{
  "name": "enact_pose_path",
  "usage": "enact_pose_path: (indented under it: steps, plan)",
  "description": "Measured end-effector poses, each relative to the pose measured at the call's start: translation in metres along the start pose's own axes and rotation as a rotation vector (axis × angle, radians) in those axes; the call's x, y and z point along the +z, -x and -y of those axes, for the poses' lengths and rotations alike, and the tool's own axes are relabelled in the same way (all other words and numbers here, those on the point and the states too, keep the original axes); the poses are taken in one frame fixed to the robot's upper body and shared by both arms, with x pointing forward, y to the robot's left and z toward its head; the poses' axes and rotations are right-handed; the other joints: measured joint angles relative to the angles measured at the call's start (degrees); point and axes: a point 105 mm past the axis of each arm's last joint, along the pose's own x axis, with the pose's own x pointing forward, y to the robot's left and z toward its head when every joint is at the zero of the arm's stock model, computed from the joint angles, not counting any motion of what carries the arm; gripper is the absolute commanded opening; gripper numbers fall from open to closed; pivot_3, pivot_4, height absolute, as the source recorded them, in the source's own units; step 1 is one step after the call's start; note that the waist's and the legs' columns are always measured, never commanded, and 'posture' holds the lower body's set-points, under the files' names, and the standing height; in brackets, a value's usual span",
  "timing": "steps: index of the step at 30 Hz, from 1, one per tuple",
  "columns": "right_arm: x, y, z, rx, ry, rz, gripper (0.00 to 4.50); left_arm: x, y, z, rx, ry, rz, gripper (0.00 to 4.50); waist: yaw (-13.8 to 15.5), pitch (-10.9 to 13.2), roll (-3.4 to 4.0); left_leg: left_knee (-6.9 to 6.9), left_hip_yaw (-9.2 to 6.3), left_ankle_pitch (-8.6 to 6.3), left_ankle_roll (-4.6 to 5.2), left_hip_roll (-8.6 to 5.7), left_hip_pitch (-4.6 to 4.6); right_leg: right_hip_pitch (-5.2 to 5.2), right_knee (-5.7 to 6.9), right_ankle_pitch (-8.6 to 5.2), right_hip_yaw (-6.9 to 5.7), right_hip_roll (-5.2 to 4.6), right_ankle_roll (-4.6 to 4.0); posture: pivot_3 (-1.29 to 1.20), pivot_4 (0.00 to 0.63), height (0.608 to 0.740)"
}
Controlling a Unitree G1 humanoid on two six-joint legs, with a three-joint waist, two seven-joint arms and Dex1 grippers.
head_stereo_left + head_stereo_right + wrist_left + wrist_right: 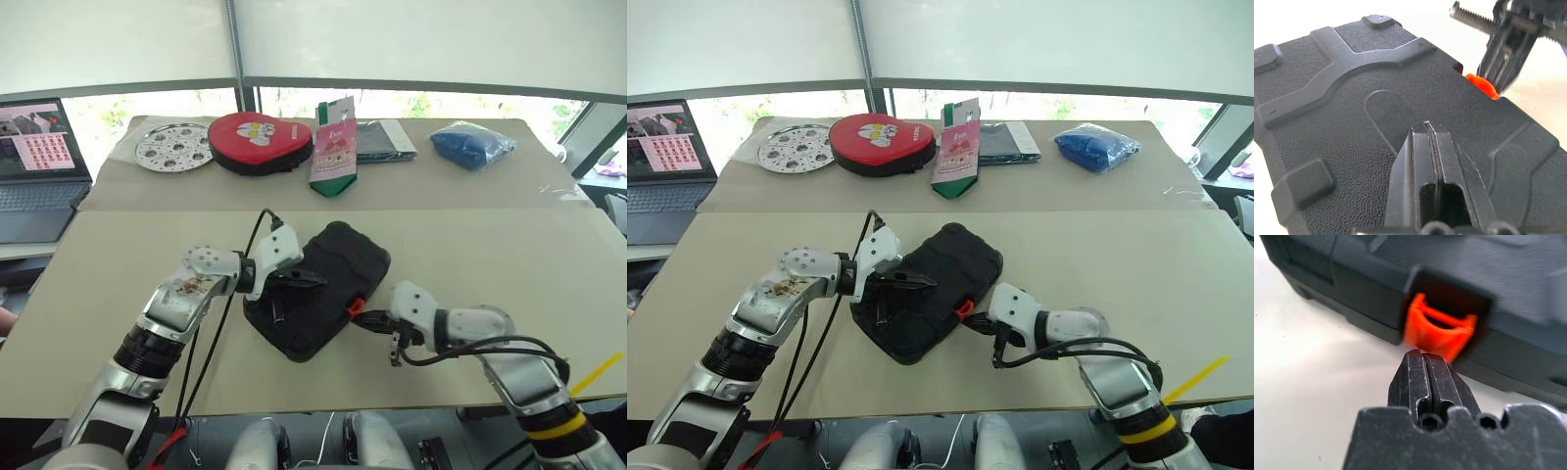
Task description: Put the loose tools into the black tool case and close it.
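Observation:
The black tool case [345, 257] lies shut on the near table, turned at an angle. My left gripper [315, 281] is shut, and its fingertips [1426, 125] rest on the case's textured lid. On the case's front edge is the small orange latch [1439, 330], which stands slightly out from its recess. My right gripper [1422, 354] is shut with its tip right at the latch [357, 307], and I cannot tell if they touch. The loose tools are out of view.
On the far table lie a perforated metal disc [174, 147], a red heart-shaped case [260, 140], a pink-and-green packet [333, 157], a dark folded item [384, 140] and a blue bag [473, 144]. A laptop [34, 166] sits at the far left.

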Motion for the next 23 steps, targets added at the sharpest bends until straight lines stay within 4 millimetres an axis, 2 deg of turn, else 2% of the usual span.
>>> enact_pose_path:
  steps: [2,3,5,8,12,13,15,17,21,23]
  plan:
    - [0.001,0.003,-0.001,0.001,-0.006,0.007,0.0,-0.002,0.002,0.001,0.013,-0.002,0.032,0.02,0.0,-0.1,0.06,-0.04,0.0,0.0,0.0,0.01,0.01,-0.02,-0.01,-0.02,0.0,-0.03,-0.02,0.0,0.15,0.74]
    - [-0.001,0.005,-0.004,0.008,-0.022,0.011,0.0,-0.003,0.004,0.002,0.024,0.002,0.062,0.26,0.0,-0.1,0.07,-0.06,0.0,0.0,0.0,0.01,-0.01,-0.04,-0.01,-0.03,-0.01,-0.07,-0.04,0.0,0.15,0.74]
    - [-0.006,0.011,-0.006,0.014,-0.051,0.007,0.58,-0.001,0.013,0.001,0.057,0.001,0.118,0.76,-0.1,-0.1,0.12,-0.09,-0.01,-0.01,0.0,0.02,-0.03,-0.09,-0.01,-0.04,-0.02,-0.24,-0.06,0.0,0.15,0.74]
    - [-0.017,0.034,-0.002,-0.019,-0.1,-0.009,1.45,-0.004,0.038,0.006,0.106,0.02,0.21,1.86,-0.2,0.0,0.19,-0.16,0.0,-0.02,0.01,0.02,-0.06,-0.15,-0.02,-0.05,-0.06,-0.58,-0.06,0.0,0.15,0.74]
    - [-0.022,0.065,0.013,-0.101,-0.051,0.009,2.88,-0.027,0.087,0.006,0.261,0.053,0.194,3.36,-0.2,0.2,0.15,-0.23,0.01,-0.03,0.01,0.02,-0.1,-0.21,-0.11,-0.05,-0.11,-0.57,-0.06,0.0,0.15,0.74]
    - [-0.025,0.075,0.017,-0.117,-0.031,0.029,3.19,-0.037,0.107,0.009,0.321,0.035,0.17,3.71,-0.2,0.2,0.12,-0.33,0.01,-0.03,0.01,0.0,-0.09,-0.18,-0.18,-0.06,-0.14,-0.61,-0.04,0.0,0.15,0.74]
    - [-0.027,0.088,0.021,-0.118,0.012,0.077,3.9,-0.05,0.13,0.015,0.4,-0.02,0.107,4.46,0.0,0.3,0.18,-0.37,0.03,-0.03,0.0,-0.04,-0.08,-0.15,-0.28,-0.06,-0.15,-0.62,-0.04,0.0,0.15,0.74]
    - [-0.028,0.096,0.022,-0.106,0.045,0.107,4.41,-0.067,0.145,0.025,0.453,-0.036,0.045,4.5,0.3,0.3,0.23,-0.51,0.05,-0.03,0.01,-0.03,-0.07,-0.06,-0.59,-0.05,-0.16,-0.63,-0.02,0.0,0.15,0.74]
    - [-0.04,0.109,0.033,-0.098,0.038,0.097,4.41,-0.103,0.177,0.044,0.578,0.002,-0.052,4.5,0.6,0.4,0.31,-0.57,0.09,-0.02,-0.02,-0.04,-0.13,-0.07,-0.85,-0.04,-0.18,-0.85,-0.03,0.0,0.15,0.74]
    - [-0.041,0.112,0.037,-0.1,0.063,0.102,4.41,-0.105,0.182,0.047,0.619,-0.019,-0.056,4.5,1.2,0.4,0.31,-0.58,0.08,-0.03,-0.03,-0.03,-0.15,-0.08,-0.88,-0.04,-0.22,-0.92,-0.04,0.0,0.15,0.74]
